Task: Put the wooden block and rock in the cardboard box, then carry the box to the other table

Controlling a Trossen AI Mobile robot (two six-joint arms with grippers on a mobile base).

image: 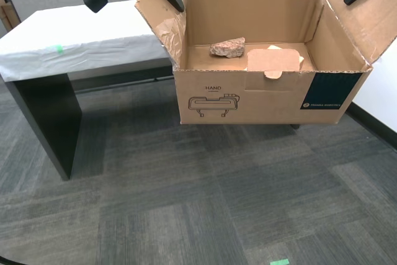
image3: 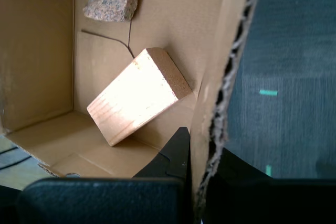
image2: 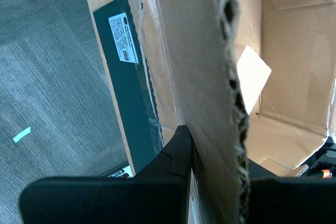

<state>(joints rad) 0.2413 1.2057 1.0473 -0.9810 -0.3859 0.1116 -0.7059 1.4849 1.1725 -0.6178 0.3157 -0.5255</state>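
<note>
Box (image: 267, 100) is off the ground, hanging between your two arms over grey carpet (image: 186, 203), with the cloth-covered table (image: 74, 38) behind it on the exterior view's left. Each arm grips one side wall at the top edge: my first gripper (image3: 202, 163) has its jaws closed on a cardboard wall, one finger inside and one outside; my second gripper (image2: 218, 169) is clamped the same way on the wall beside the dark green label (image2: 128, 87). That two-wall pinch is presumably why the box rides level, so neither side sags. I can't match either wrist view to a specific arm in the exterior view, so treat that as unknown.

Count inside: one wooden block (image3: 139, 95), lying tilted on the box floor with one end against a wall, and one rock (image3: 111, 3), apart from the block near a far corner. One box, two side flaps up (the near one is folded inward).

Judgement: loading looks done and you're mid-carry. The box is not yet on the table.
</note>
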